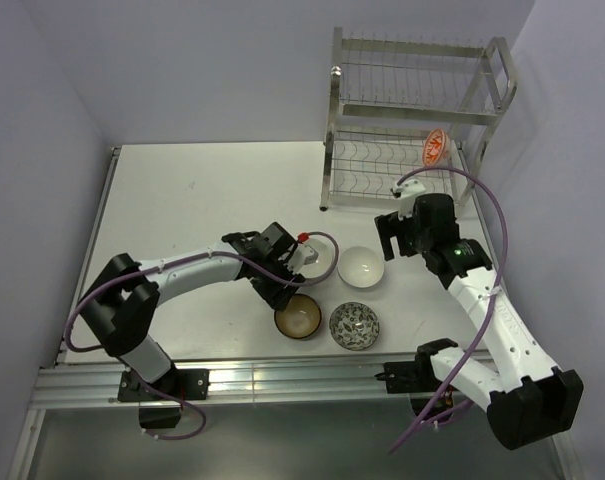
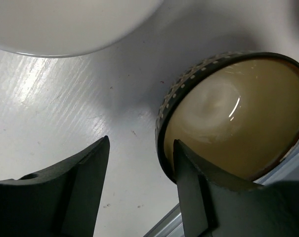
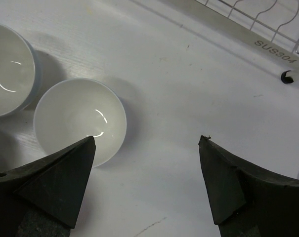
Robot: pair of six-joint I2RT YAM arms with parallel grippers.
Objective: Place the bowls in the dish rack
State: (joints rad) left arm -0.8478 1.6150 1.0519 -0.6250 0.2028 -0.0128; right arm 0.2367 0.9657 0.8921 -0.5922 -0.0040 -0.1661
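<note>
My left pincer (image 2: 142, 140) is open astride the rim of the dark brown round bowl (image 2: 238, 118), lower right. My right pincer (image 3: 147, 138) gapes beside a plain white bowl (image 3: 80, 116).

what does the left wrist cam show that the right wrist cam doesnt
Only the left wrist: the brown bowl, tan inside, with the left gripper open and its fingers appearing to straddle the bowl's near rim. Only the right wrist: the dish rack, seen as its base rail, a nearer white bowl, and the right gripper, open and empty. Both: the table, and probably the same farther white bowl, at the left wrist view's top edge.
</note>
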